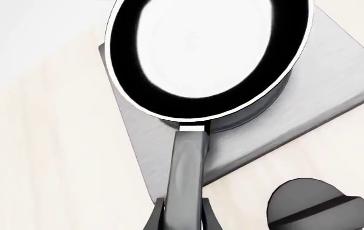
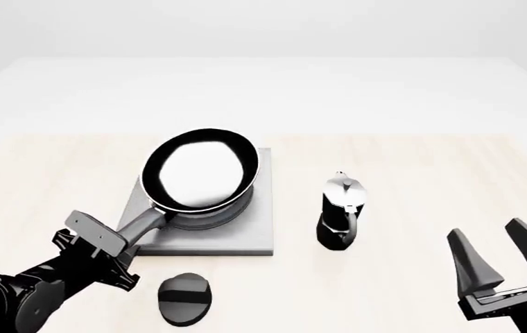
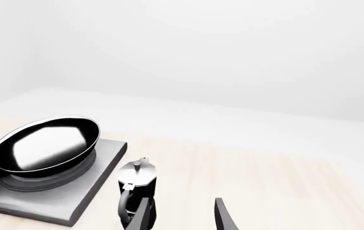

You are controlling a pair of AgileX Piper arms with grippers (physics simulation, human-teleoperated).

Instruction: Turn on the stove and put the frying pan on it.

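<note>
The frying pan [image 2: 200, 170] is black with a glossy inside and a thin pale rim. It sits over the grey stove slab [image 2: 245, 239], slightly tilted, and hides the burner rings. I cannot tell whether its base touches the slab. Its long handle [image 1: 187, 177] runs back to my left gripper [image 1: 182, 219], which is shut on the handle's end, also seen as left gripper [image 2: 116, 244]. The stove's black oval knob [image 2: 184, 298] lies on the table in front of the slab, beside the left gripper. My right gripper [image 2: 499, 260] stands open and empty at the near right.
A black-and-silver moka pot [image 2: 341, 211] stands upright just right of the stove, between the slab and my right gripper. In the right wrist view the moka pot [image 3: 136, 179] is just ahead of the open fingers [image 3: 223, 215]. The pale wooden table [image 2: 430, 159] extends beyond.
</note>
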